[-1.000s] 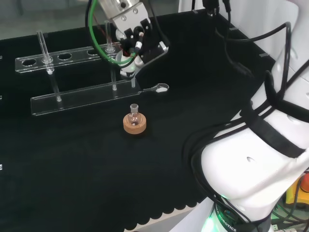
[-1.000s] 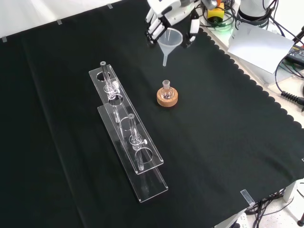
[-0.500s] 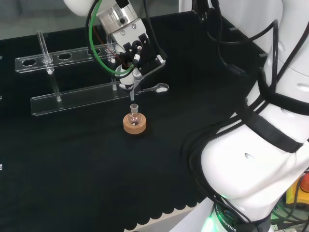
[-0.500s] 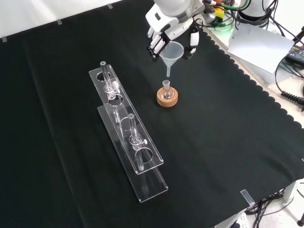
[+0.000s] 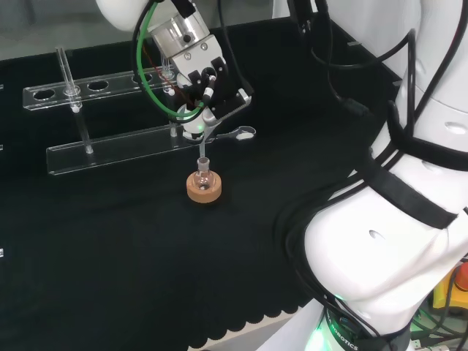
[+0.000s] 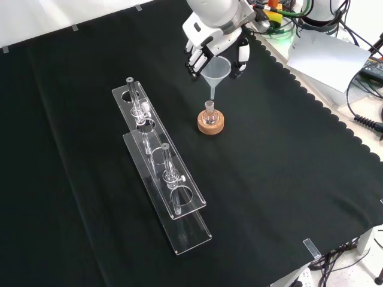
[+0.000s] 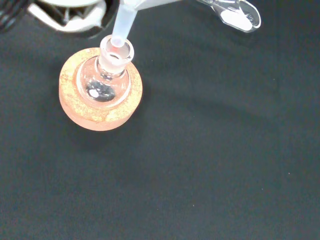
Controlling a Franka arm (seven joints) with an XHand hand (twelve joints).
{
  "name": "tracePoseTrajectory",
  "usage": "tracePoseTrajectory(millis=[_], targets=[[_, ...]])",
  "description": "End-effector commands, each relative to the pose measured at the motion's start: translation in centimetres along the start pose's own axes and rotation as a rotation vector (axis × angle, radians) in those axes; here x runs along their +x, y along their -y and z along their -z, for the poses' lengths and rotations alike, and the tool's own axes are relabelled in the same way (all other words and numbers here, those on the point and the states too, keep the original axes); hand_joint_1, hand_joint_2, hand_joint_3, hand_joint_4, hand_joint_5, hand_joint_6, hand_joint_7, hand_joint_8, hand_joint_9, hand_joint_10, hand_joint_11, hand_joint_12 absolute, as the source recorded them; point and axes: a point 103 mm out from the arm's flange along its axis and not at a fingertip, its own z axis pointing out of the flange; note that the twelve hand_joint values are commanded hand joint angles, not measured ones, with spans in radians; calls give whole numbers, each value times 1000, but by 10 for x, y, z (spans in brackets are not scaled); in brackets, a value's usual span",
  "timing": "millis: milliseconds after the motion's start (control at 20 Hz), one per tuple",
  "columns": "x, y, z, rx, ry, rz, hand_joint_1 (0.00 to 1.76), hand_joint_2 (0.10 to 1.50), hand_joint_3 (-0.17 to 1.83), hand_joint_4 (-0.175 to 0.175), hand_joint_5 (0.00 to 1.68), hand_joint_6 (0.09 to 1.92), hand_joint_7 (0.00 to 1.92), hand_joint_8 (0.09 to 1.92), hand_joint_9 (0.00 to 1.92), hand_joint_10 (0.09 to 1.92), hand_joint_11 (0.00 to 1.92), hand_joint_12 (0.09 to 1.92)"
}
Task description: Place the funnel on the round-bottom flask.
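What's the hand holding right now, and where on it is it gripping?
The hand holds the clear funnel by its wide cone rim, stem pointing down at the round-bottom flask.

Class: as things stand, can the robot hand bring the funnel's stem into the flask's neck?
Probably yes. The robot hand holds the funnel with its stem just above the flask, and nothing stands between them.

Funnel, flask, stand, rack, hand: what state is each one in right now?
Funnel: held upright, stem tip at the flask mouth, not yet seated.
Flask: upright on its stand, mouth open.
Cork stand: flat on the cloth under the flask.
Rack: standing on the cloth, with a few tubes in it.
Hand: fingers curled round the funnel.
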Motion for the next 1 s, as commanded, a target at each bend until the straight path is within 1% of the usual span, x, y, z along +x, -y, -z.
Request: tracePoseTrajectory(millis=[50,1000], targets=[[0,-4,-4,4,-6,2,950,760,753,4,840,746,735,641,1095,374,749,1212],[1,-22,-15,29,-15,10,950,763,754,4,839,750,735,643,1096,376,752,1210]])
